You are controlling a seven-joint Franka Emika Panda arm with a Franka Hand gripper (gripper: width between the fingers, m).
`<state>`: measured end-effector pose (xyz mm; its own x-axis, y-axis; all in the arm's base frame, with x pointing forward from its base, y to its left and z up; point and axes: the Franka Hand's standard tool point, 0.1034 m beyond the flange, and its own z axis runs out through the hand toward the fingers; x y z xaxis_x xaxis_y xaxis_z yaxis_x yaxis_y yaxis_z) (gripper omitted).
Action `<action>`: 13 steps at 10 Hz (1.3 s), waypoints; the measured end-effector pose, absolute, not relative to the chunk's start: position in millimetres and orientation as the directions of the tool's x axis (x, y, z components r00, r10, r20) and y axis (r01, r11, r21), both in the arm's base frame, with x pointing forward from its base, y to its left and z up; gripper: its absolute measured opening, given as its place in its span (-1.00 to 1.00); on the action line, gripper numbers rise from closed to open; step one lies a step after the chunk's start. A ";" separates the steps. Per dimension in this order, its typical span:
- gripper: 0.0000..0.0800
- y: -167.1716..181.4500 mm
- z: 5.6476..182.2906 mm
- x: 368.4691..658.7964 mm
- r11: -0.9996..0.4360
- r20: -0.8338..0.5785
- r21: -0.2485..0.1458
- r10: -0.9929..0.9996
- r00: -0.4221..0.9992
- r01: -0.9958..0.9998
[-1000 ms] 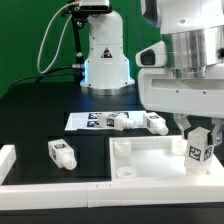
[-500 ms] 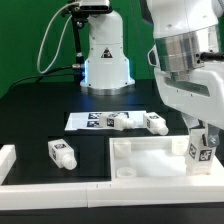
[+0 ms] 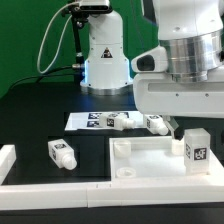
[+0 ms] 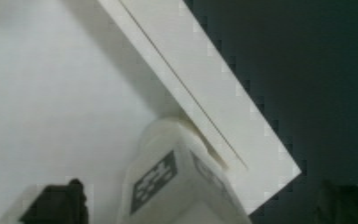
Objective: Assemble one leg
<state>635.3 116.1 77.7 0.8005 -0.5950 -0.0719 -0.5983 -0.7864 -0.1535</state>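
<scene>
One leg (image 3: 196, 147), a white blocky peg with a square tag, stands upright at the corner of the large white panel (image 3: 140, 155) nearest the exterior view's right. My gripper (image 3: 188, 130) hangs right over it. One dark finger (image 3: 176, 127) shows just beside the leg, apart from it. In the wrist view the leg (image 4: 176, 178) lies against the panel's rim (image 4: 194, 80), with a dark fingertip (image 4: 60, 203) off to one side and a gap between them. The jaws stand open around the leg.
Two more legs (image 3: 118, 121) (image 3: 155, 123) lie on the marker board (image 3: 85, 121) behind the panel. Another leg (image 3: 62, 153) lies on the black table at the exterior view's left, near a white rim (image 3: 10, 160). The robot's base (image 3: 105, 55) stands at the back.
The wrist has turned back above the leg and the fingers have come off it. The leg stays upright in the panel's corner.
</scene>
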 end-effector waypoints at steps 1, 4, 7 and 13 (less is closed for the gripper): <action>0.62 114.8 77.6 635.4 -0.833 -0.058 -0.157 -0.528 0.847 -0.530; 0.62 108.4 76.9 647.8 -0.998 0.153 -0.062 -0.023 0.988 -0.013; 0.37 107.7 75.3 649.6 -0.998 0.213 -0.068 -0.007 0.977 0.007; -0.29 101.7 73.4 647.2 -0.817 0.144 -0.157 -0.575 0.805 -0.555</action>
